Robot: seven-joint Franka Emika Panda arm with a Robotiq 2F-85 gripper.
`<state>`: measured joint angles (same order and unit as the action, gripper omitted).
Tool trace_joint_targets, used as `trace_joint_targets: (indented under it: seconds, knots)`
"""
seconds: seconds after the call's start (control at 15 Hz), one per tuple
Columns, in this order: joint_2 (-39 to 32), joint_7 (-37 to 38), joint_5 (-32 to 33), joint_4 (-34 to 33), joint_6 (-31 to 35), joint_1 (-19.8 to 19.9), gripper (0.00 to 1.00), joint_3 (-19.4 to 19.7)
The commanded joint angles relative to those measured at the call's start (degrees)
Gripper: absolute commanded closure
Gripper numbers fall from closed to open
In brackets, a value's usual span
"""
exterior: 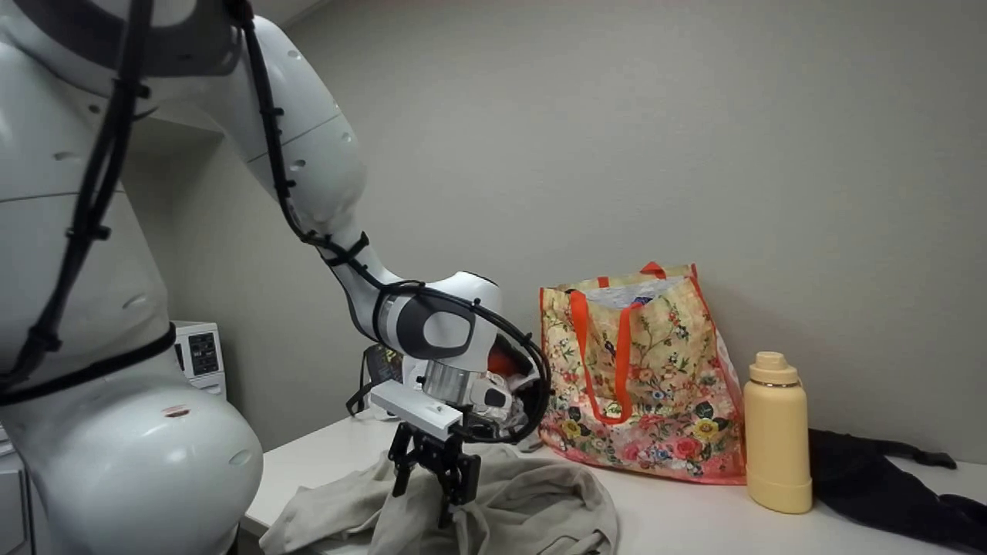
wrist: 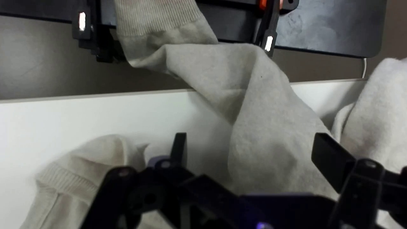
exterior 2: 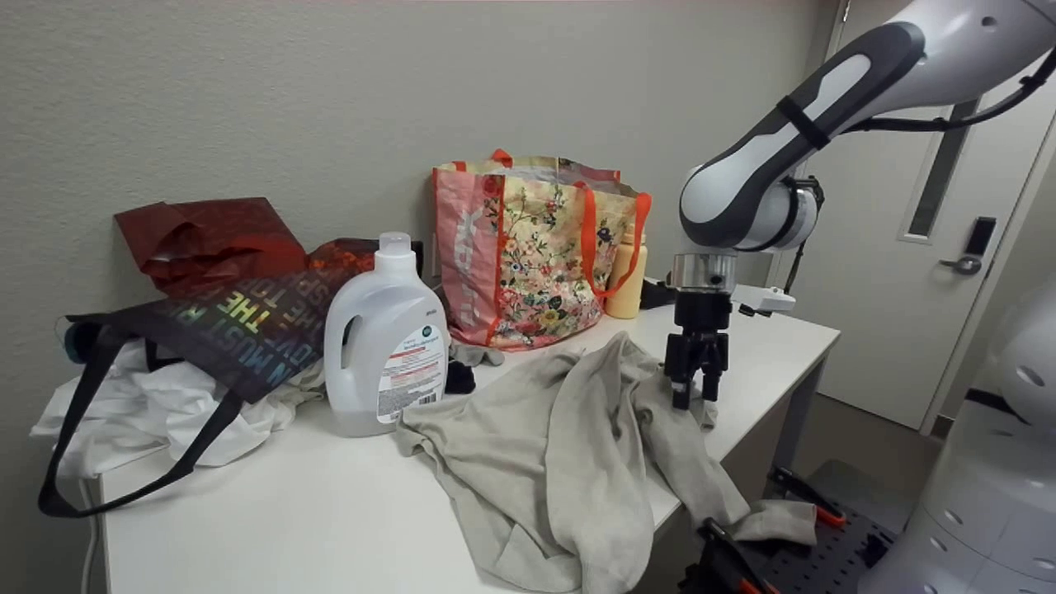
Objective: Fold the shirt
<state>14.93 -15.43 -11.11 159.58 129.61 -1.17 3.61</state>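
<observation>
White table (exterior 2: 272, 528) against a plain grey wall (exterior 2: 330, 99). Clock bearings run from the middle of the shirt (exterior 2: 528, 462), as it lies in an exterior view.

Nearest: the shirt itself, grey-beige, rumpled, spread across the table and spilling over its edge. One sleeve (exterior 2: 701, 470) drops off the table toward three o'clock; its ribbed cuff (wrist: 155, 19) reaches a black board (exterior 2: 813, 569), an orange-tipped clamp (exterior 2: 804, 495) just beside it. Gripper (wrist: 250, 140) at two o'clock, pointing down above the sleeve. Fingers (wrist: 180, 148) spread wide; in the wrist view cloth shows in the gap between them, not pinched. Cannot tell whether the tips touch the fabric.

Next out, ten o'clock: white detergent jug (exterior 2: 384, 346), upright, near the shirt's edge. Same bearing, past the jug: black bag (exterior 2: 264, 330) with coloured lettering, slumped on white cloth (exterior 2: 181, 404), its shoulder strap (exterior 2: 206, 438) looping past the table's edge.

Beyond, at twelve: floral bag (exterior 2: 544, 264), upright, orange handles (exterior: 623, 362). Pale yellow bottle (exterior 2: 624, 293) at one o'clock, upright, just beside the bag. Black cloth (exterior: 871, 493) past the bottle, a band (exterior: 898, 449) trailing from it near the wall. Farthest: pale door (exterior 2: 883, 289) at two o'clock, lever handle (exterior 2: 965, 264) showing.
</observation>
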Motion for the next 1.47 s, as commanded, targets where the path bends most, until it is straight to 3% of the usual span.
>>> trace_joint_targets:
  seconds: [0.0,0.73,0.8,0.93,1.27,1.4]
  knots:
    - [-4.7,0.7,-2.4,0.0,1.3,-0.2,0.0,0.4]
    - [-12.9,-5.3,-16.0,-0.1,5.8,0.3,0.01,-0.1]
    - [-13.4,-6.2,-17.4,-0.1,6.3,0.4,0.26,-0.2]
    - [-13.8,-8.1,-20.1,-0.1,6.4,0.7,0.28,-0.2]
    - [-8.4,-12.3,-24.9,-0.6,2.2,0.7,0.67,-0.5]
    - [-2.8,-12.5,-24.7,2.2,0.0,0.5,0.83,-0.4]
